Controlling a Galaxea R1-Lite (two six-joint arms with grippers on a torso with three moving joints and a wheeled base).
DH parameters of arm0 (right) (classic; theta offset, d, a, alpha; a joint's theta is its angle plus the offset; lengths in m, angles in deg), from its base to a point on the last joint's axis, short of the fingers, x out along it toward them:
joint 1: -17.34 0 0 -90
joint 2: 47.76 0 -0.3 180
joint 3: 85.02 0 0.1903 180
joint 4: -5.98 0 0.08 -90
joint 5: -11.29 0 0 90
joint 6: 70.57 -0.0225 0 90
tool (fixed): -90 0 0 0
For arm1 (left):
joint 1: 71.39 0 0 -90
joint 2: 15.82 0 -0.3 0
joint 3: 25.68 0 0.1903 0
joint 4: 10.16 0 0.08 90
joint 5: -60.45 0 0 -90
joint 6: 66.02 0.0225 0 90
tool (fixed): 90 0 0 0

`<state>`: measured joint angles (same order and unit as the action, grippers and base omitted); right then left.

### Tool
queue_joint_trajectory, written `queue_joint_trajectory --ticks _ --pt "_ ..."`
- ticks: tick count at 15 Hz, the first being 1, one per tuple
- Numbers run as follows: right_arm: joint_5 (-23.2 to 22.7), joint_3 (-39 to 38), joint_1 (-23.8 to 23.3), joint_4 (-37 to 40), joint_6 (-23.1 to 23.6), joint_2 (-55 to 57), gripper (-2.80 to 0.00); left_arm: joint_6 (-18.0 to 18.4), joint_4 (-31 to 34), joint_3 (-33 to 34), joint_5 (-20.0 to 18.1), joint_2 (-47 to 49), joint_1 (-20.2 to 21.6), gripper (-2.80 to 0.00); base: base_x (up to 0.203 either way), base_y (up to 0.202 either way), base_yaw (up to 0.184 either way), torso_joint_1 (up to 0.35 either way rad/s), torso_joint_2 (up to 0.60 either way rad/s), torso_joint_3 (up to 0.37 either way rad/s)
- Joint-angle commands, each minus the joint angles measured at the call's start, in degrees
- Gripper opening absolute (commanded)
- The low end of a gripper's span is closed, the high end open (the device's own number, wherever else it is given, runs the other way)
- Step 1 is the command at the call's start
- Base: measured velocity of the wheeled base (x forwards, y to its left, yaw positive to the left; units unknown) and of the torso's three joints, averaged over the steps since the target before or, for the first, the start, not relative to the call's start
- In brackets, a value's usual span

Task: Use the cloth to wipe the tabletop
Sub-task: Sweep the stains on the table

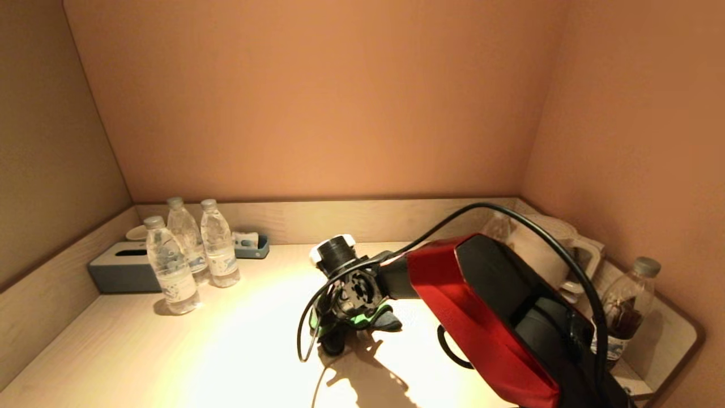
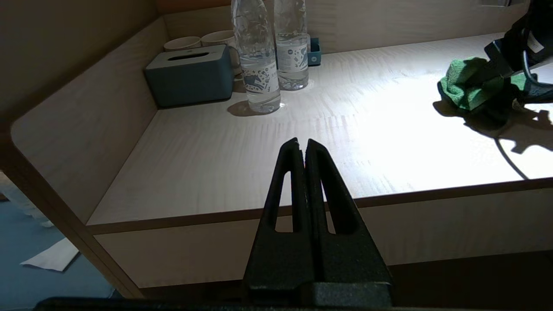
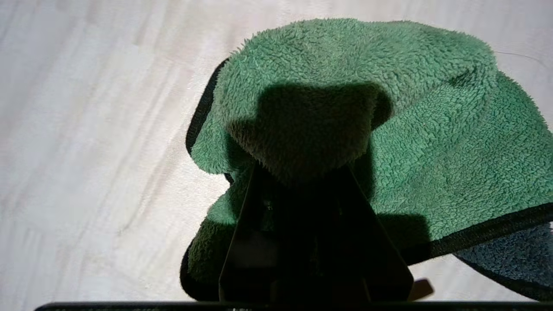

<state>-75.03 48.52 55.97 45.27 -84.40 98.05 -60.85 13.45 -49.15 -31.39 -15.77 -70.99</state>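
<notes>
Head view showed your right tool (image 1: 340, 323) down on the cloth (image 1: 371, 320) mid-bench (image 1: 141, 351), bottles (image 1: 192, 255) well apart. Left wrist view showed your left tool (image 2: 301, 147) pressed together, parked off the front edge. Right wrist view showed fingers pinching a fold of cloth (image 3: 389, 129). You did best keeping it flat, sweeping evenly.
</notes>
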Motion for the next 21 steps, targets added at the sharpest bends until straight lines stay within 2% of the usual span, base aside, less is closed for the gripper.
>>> queue_joint_trajectory --ticks 1,6,10,13,15,17,19,21 --pt "-0.8 0.1 0.7 0.1 -0.1 0.4 -2.8 0.0 0.0 0.0 0.0 0.0 0.0 -2.8 0.0 0.0 0.0 0.0 0.0 0.0" --pt "-1.6 -1.6 6.3 0.7 -0.9 -1.4 -2.8 0.0 0.0 0.0 0.0 0.0 0.0 -2.8 0.0 0.0 0.0 0.0 0.0 0.0" --pt "-1.7 -8.6 8.8 0.1 -1.4 -5.7 -2.8 0.0 0.0 0.0 0.0 0.0 0.0 -2.8 0.0 0.0 0.0 0.0 0.0 0.0" --pt "-1.5 -18.5 9.1 -0.1 -1.4 -11.5 -2.8 0.0 0.0 0.0 0.0 0.0 0.0 -2.8 0.0 0.0 0.0 0.0 0.0 0.0" --pt "-1.4 -22.2 6.3 -2.1 -1.3 -12.5 -2.8 0.0 0.0 0.0 0.0 0.0 0.0 -2.8 0.0 0.0 0.0 0.0 0.0 0.0" --pt "-1.6 -23.2 1.4 -2.7 -0.8 -12.7 -2.8 0.0 0.0 0.0 0.0 0.0 0.0 -2.8 0.0 0.0 0.0 0.0 0.0 0.0" --pt "-1.7 -22.0 -1.4 -3.1 0.3 -11.7 -2.8 0.0 0.0 0.0 0.0 0.0 0.0 -2.8 0.0 0.0 0.0 0.0 0.0 0.0" --pt "-1.7 -16.8 -3.8 -2.7 0.7 -8.3 -2.8 0.0 0.0 0.0 0.0 0.0 0.0 -2.8 0.0 0.0 0.0 0.0 0.0 0.0"
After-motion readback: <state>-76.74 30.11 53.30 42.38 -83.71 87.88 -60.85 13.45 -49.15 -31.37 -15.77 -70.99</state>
